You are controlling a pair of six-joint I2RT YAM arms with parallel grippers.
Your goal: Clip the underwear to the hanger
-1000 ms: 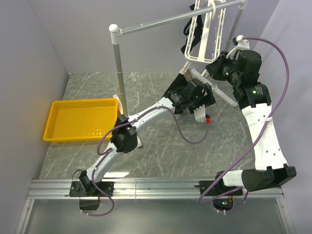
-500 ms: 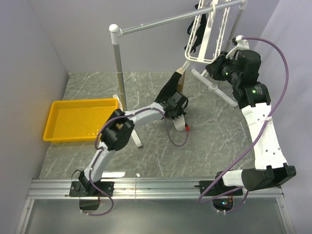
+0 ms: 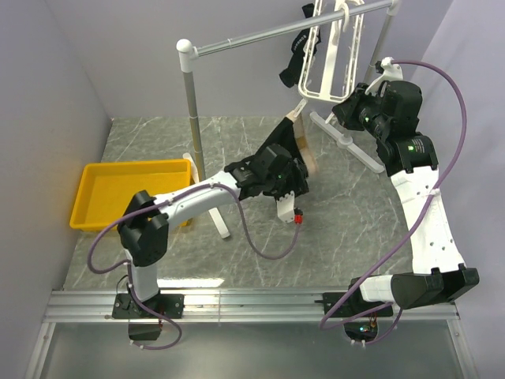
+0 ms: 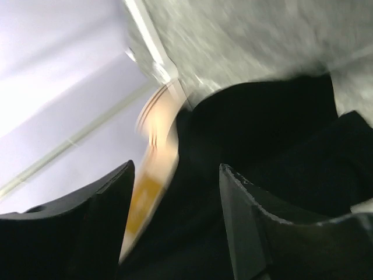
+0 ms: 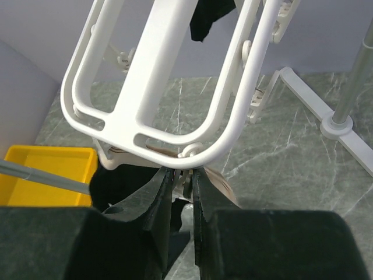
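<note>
Left gripper (image 4: 175, 175) is at the underwear (image 3: 280, 140) just below the hanger (image 5: 152, 52), near the middle. Its fingers seem open by the cloth, though the view's blurred. Right gripper (image 5: 182, 178) is pinching a clip (image 5: 187, 153), fingers nearly together. Next: feeding the waistband (image 3: 304, 151) into that clip.

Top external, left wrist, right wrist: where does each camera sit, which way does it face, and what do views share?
Top external: above and behind the bases, looking down at the table; both arms show.
Left wrist: on the left arm, looking along the left gripper at the underwear; its fingers show.
Right wrist: on the right arm, facing the hanger; right gripper shows.
Shared: top and right wrist both show the hanger and yellow tray.
</note>
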